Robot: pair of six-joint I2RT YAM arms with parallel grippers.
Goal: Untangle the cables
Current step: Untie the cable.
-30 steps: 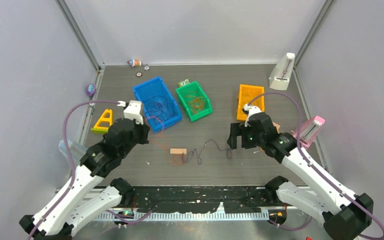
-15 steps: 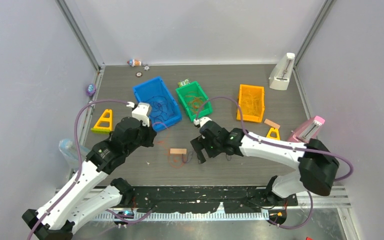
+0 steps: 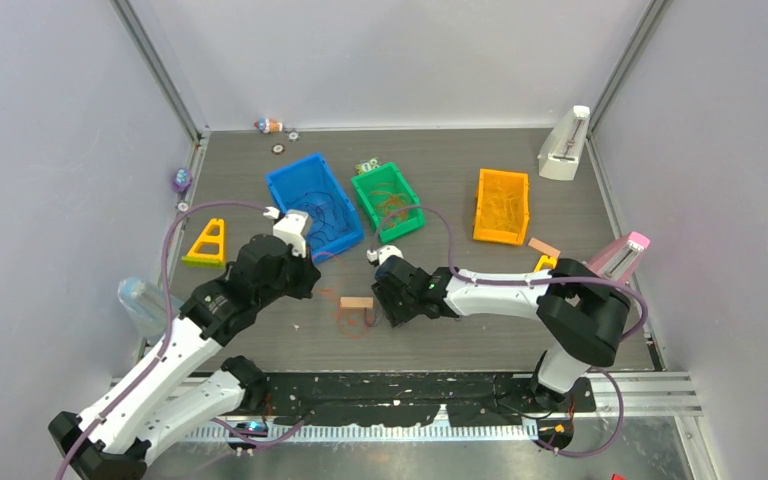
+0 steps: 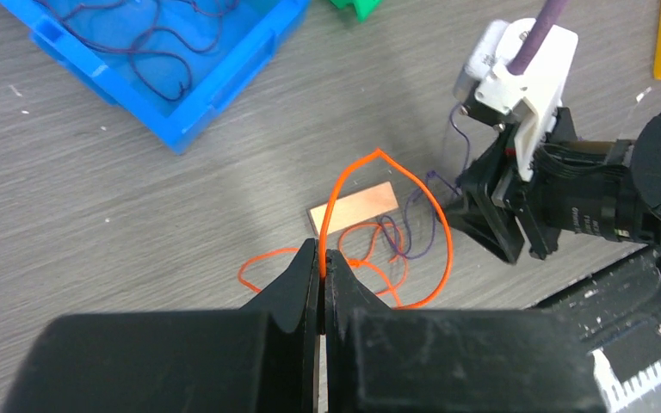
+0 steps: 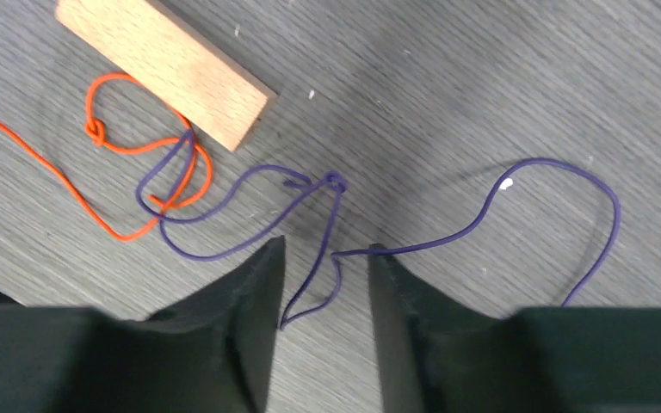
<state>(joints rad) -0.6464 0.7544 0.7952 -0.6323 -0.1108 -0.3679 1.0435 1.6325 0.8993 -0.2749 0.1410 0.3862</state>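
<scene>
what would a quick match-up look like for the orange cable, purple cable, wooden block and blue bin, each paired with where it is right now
Column one:
1. orange cable
2. purple cable
3. wooden block
4. blue bin

Column two:
A. holds loose dark cables
B. pinched in the shut left hand
C. flat on the table, next to both loose cables
D. lying in the gap of the open right hand

Pairs: 1-B, 2-D, 3-C, 4-A
</scene>
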